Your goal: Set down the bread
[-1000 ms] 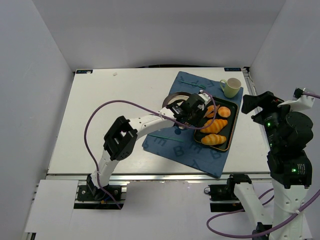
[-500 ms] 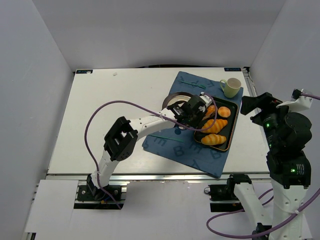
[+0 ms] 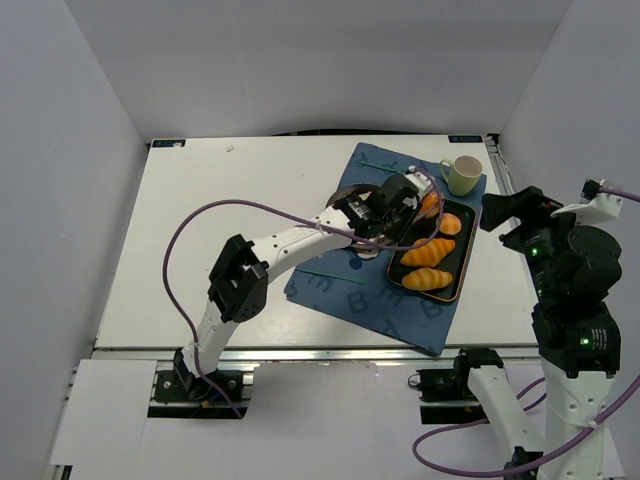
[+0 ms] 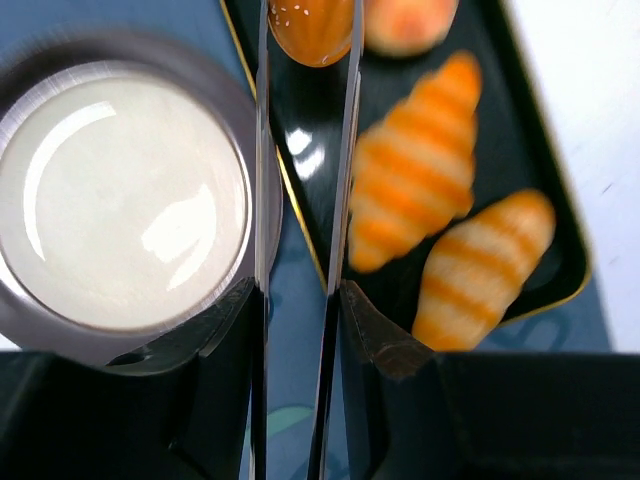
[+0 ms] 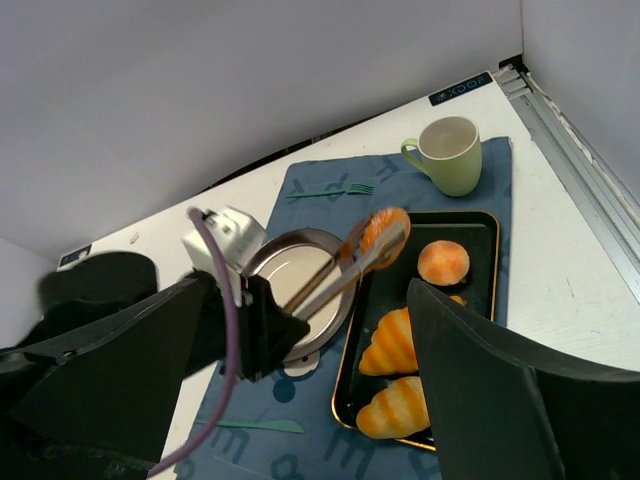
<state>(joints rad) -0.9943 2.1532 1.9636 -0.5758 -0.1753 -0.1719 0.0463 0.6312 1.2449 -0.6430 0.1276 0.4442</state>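
The bread (image 5: 380, 235), a small golden oval roll, hangs pinched between the tips of metal tongs (image 5: 340, 282) above the left rim of the black tray (image 5: 490, 225). In the left wrist view the bread (image 4: 312, 30) sits at the top between the two tong blades (image 4: 262, 200). My left gripper (image 4: 300, 310) is shut on the tongs, beside the round metal plate (image 4: 120, 200). From above, the left gripper (image 3: 385, 210) covers most of the plate, with the bread (image 3: 428, 205) just past it. My right gripper (image 5: 310, 290) is open and held high at the right (image 3: 510, 215), holding nothing.
Two ridged croissants (image 3: 428, 252) (image 3: 428, 279) and a round plain bun (image 3: 450, 224) lie in the tray (image 3: 466, 262). A green cup (image 3: 463, 174) stands behind it on the blue mat (image 3: 340, 290). A teal fork (image 5: 335, 188) and knife (image 5: 250, 425) lie on the mat.
The tongs have squeezed shut on the bread. My left gripper has moved back and lifted it off the tray. The right arm has barely moved.
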